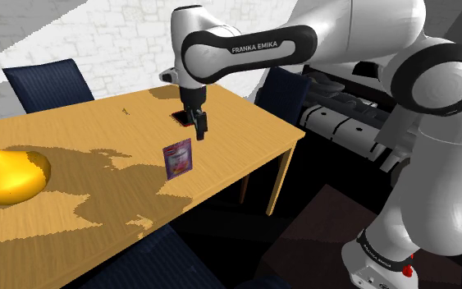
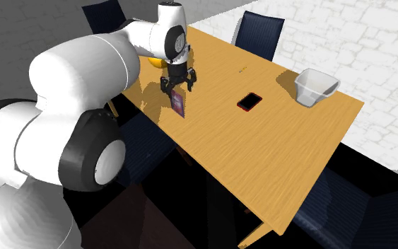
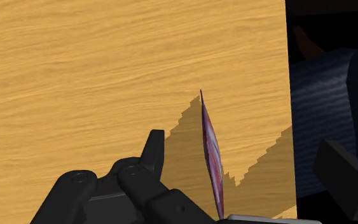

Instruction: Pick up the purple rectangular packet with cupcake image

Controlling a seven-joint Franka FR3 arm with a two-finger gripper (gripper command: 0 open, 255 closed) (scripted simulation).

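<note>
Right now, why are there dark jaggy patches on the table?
They're shadows: in the shoulder view a blocky-edged dark patch spreads over the table beside the purple packet; in the wrist view a stair-stepped shadow lies beside the packet's thin edge.

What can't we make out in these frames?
- Packet print: edge-on in the wrist view, too small in the shoulder view.
- Phone: mostly behind the tool in the shoulder view.
- Packet's base: hidden by the tool's body in the wrist view.
</note>
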